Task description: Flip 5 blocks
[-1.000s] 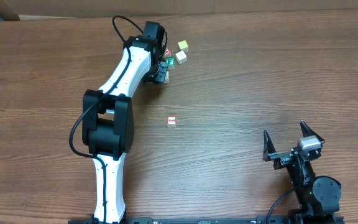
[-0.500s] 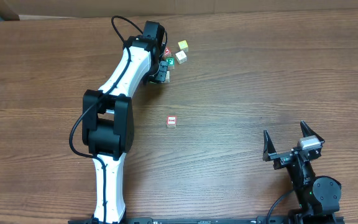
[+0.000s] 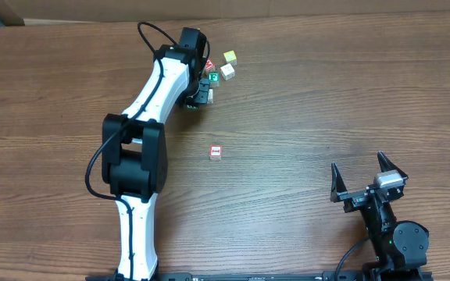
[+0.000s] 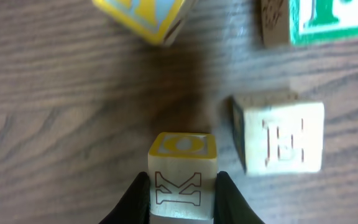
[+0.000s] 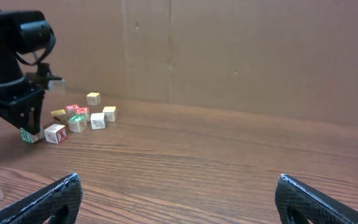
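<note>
**Clearance around the block cluster (image 3: pixel 219 69)**

Left arm (image 3: pixel 158 86) and left hand (image 3: pixel 197 97) close off the cluster's left and near-left side. Hand's fingers flank the K block (image 4: pixel 179 183); pale E cube (image 4: pixel 281 140) just right, narrow gap between. Desk (image 3: pixel 326 101) right of the cluster lies bare. Lone red-topped block (image 3: pixel 216 152) well nearer, apart. Cardboard wall (image 5: pixel 229 43) behind.
</note>
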You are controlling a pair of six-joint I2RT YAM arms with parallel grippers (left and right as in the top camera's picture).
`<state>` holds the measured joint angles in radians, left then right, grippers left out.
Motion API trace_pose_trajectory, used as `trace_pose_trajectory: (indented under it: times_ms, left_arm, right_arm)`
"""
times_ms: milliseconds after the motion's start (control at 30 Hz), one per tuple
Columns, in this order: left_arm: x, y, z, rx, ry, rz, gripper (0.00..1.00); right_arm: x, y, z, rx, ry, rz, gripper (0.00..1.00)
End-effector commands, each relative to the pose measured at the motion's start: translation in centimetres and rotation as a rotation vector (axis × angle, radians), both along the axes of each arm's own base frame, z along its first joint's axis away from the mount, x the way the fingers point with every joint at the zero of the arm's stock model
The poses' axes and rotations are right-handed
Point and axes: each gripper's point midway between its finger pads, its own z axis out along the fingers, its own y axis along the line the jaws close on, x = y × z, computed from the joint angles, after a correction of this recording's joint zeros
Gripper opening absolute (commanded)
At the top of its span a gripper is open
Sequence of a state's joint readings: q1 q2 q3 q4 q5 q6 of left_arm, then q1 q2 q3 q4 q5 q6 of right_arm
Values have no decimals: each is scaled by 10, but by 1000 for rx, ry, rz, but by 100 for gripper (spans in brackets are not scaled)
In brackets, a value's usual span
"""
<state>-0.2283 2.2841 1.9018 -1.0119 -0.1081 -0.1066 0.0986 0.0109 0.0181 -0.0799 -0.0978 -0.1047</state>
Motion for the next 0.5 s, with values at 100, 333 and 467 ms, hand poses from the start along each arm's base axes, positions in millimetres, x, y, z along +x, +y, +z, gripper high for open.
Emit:
trace_pose_trajectory:
  times_ms: [100, 333, 467]
  left_arm:
    - [-23, 4, 113, -86, -143, 125, 15]
    - [-88, 8, 174, -148, -92, 164, 14]
    - [-122, 16, 180, -125, -7, 195, 12]
  right_arm:
    - [0, -1, -3, -1, -1, -4, 100]
    - [0, -1, -3, 0, 0, -4, 100]
    - [0, -1, -3, 0, 0, -4, 100]
